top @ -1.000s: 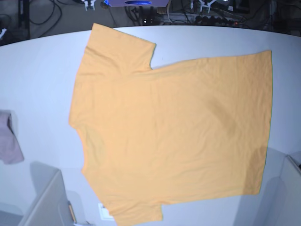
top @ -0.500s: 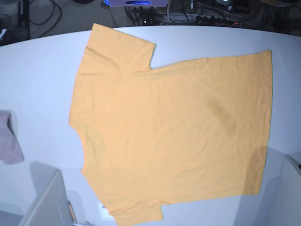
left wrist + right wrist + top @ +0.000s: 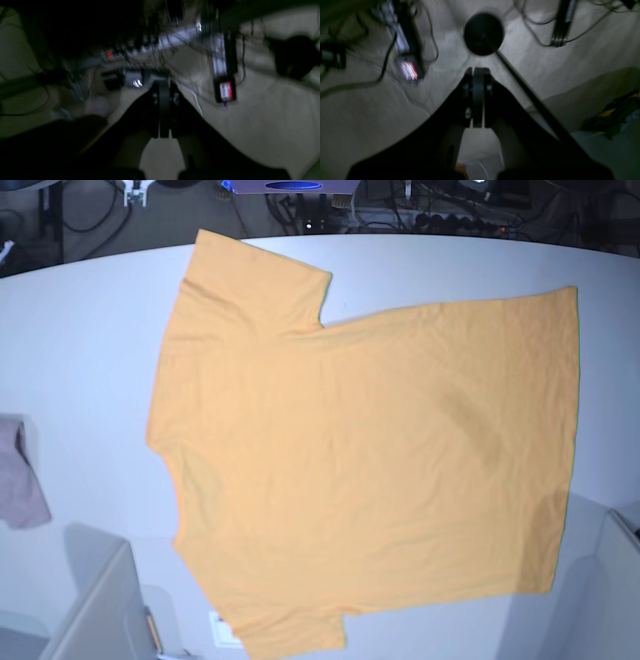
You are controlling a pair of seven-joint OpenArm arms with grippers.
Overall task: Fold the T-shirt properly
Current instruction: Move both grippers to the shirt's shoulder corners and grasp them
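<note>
We see the large orange-yellow cotton T-shirt (image 3: pixel 360 460) lying flat on the pale round-edged table (image 3: pixel 80 350), filling its middle. Its hem runs down the base view's right side; its shoulders lie toward the left. One sleeve reaches toward the far edge, the other toward the near edge. At the left edge, well apart from the shirt, lies a small pinkish-mauve cloth (image 3: pixel 20 475). Near the bottom, a small white tag (image 3: pixel 222 627) sits just beside the near sleeve. Behind the table, cables and a grey power strip (image 3: pixel 420 218) lie on the floor.
</note>
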